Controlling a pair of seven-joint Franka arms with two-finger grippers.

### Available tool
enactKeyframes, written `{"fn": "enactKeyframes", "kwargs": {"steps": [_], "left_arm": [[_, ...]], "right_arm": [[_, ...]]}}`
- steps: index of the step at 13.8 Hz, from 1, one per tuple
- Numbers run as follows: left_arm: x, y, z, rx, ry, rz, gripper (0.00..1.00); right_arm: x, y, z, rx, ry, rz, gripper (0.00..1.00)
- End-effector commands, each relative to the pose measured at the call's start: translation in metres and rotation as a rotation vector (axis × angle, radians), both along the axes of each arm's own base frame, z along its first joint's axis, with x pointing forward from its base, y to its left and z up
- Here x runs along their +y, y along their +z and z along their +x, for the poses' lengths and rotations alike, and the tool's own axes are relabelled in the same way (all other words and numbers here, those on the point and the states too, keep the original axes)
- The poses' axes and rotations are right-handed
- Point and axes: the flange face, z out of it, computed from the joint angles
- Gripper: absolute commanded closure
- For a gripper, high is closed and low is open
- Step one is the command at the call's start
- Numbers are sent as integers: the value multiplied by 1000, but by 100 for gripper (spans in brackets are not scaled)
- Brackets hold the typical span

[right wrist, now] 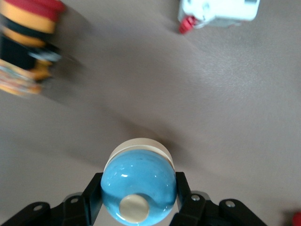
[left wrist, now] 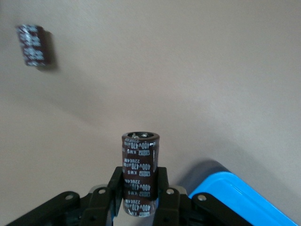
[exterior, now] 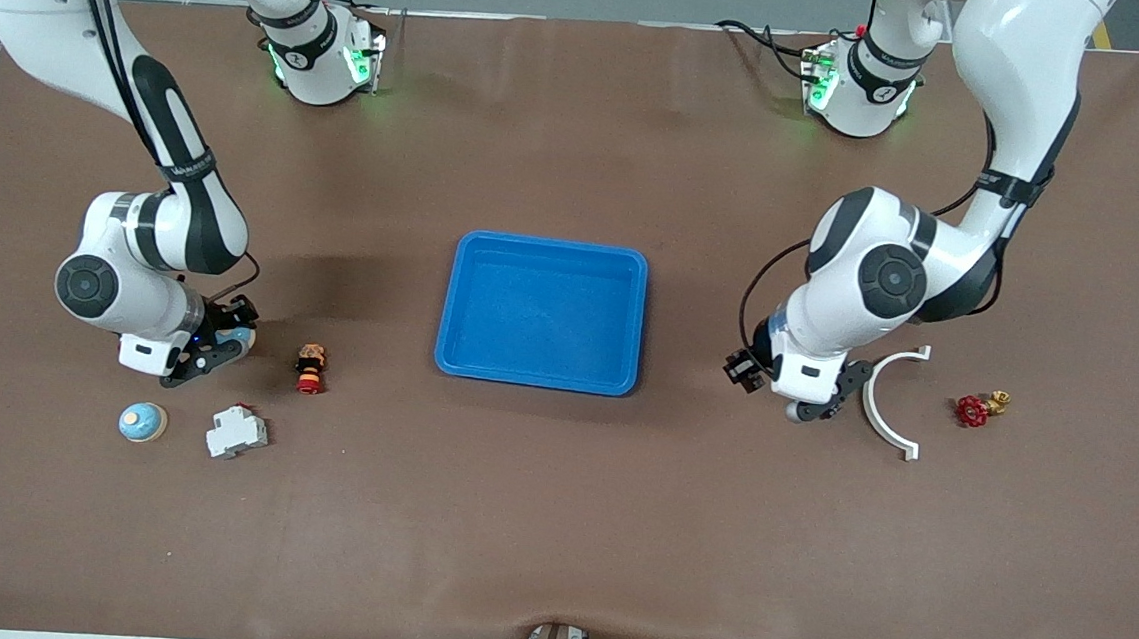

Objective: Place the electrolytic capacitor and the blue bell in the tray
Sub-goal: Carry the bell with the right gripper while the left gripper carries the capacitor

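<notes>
My left gripper [exterior: 817, 405] [left wrist: 139, 176] is shut on a dark brown electrolytic capacitor [left wrist: 139, 162], held well above the table beside the end of the tray toward the left arm. The bright-blue tray [exterior: 542, 313] [left wrist: 244, 200] sits mid-table with nothing in it. My right gripper [exterior: 215, 349] [right wrist: 138, 182] is shut on a blue bell [exterior: 241, 340] [right wrist: 138, 190] with a cream base and button, low over the table toward the right arm's end. A second blue bell [exterior: 142, 422] rests on the table nearer the front camera. Another capacitor [left wrist: 34, 45] lies on the table.
A red, yellow and black push button [exterior: 309, 369] [right wrist: 26, 44] and a white breaker [exterior: 237, 432] [right wrist: 218, 12] sit close to the right gripper. A white curved bracket [exterior: 892, 402] and a red valve [exterior: 979, 408] lie toward the left arm's end.
</notes>
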Motion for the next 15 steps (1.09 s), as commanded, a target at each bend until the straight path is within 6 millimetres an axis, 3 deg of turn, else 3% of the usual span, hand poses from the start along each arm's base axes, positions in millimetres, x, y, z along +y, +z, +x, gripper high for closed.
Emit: {"fn": "enactKeyframes", "kwargs": {"steps": [1,5,11,13,15], "left_arm": [[-18,2,4,1,-11,-1,100],[-29,6,5,-6,-5,-9,100],[-36,-14,-4,14,-32,27,100],[-38,-22,-9,10,-76,55,100],[-46,-33,-17,9,-124,72,100]], "right_arm": [[57,53,-9,8,-136,-32,83],[147,80,-29,24,-361,-49,84],[276,92,-62,45,-614,-6,87],[316,90,-74,16,-675,-10,87],[341,73,-83,1,-698,2,87]]}}
